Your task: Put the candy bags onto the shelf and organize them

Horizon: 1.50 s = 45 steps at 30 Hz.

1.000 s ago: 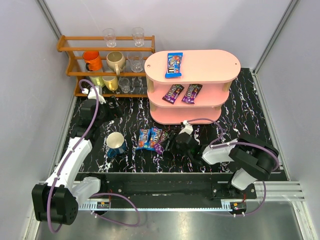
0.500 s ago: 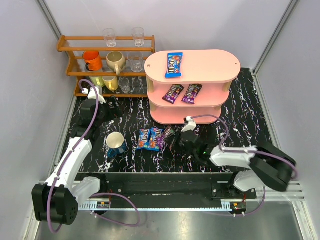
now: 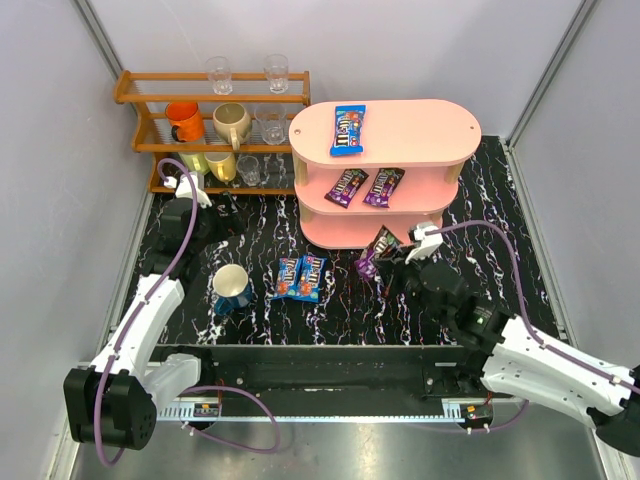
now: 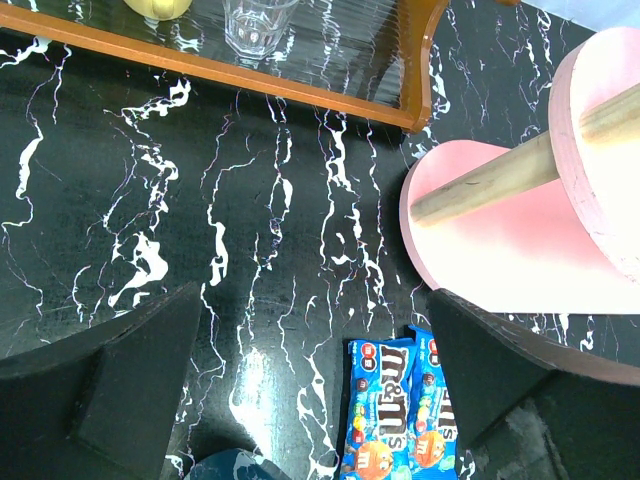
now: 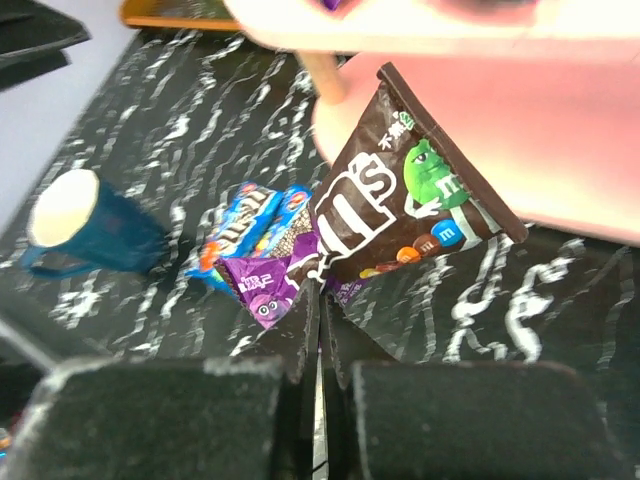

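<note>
Top view: vs a sec ago, R gripper (image 3: 388,262) has left the pile on the table (image 3: 480,220) & swung right, now just in front of the shelf (image 3: 430,130) bottom tier, clamped on the brown bag (image 3: 373,253). The pile is down to two blue bags (image 3: 300,277). R arm now stretched fwd, diagonal from its base. L arm unchanged, L gripper (image 3: 215,213) near the wooden rack (image 3: 135,92). Top-tier bag (image 3: 348,130) & mid-tier pair (image 3: 365,187) same spots. L wrist: L gripper (image 4: 315,300) spread wide over the table (image 4: 120,180), blue bags (image 4: 390,415) just below, shelf (image 4: 500,240) at right. R wrist: R gripper (image 5: 320,300) pinched tight on a corner of the brown bag (image 5: 400,200), held tilted; blue bags (image 5: 245,225) & mug (image 5: 85,235) behind.
</note>
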Each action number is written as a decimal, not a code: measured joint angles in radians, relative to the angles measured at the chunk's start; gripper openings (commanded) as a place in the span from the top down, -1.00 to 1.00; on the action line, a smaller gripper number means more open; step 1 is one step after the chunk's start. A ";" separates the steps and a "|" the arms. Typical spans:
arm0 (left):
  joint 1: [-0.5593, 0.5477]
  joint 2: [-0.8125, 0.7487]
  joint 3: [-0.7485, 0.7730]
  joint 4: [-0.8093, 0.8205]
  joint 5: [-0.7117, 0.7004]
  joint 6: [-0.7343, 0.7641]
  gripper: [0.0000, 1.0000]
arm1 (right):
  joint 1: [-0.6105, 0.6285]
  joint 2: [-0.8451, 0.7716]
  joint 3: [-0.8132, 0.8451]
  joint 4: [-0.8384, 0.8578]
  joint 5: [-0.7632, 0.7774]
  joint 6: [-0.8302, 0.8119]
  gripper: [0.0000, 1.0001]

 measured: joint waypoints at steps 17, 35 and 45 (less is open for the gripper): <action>0.000 0.000 0.000 0.000 0.000 0.000 -0.98 | -0.585 0.309 0.386 -0.093 -0.283 -0.399 1.00; 0.000 0.000 0.000 0.000 0.001 0.000 -0.98 | -0.678 0.467 0.431 -0.032 -0.410 -0.447 -0.14; 0.000 0.000 0.000 0.000 0.001 0.000 -0.98 | -0.681 0.187 0.274 -0.004 -0.322 -0.300 -0.22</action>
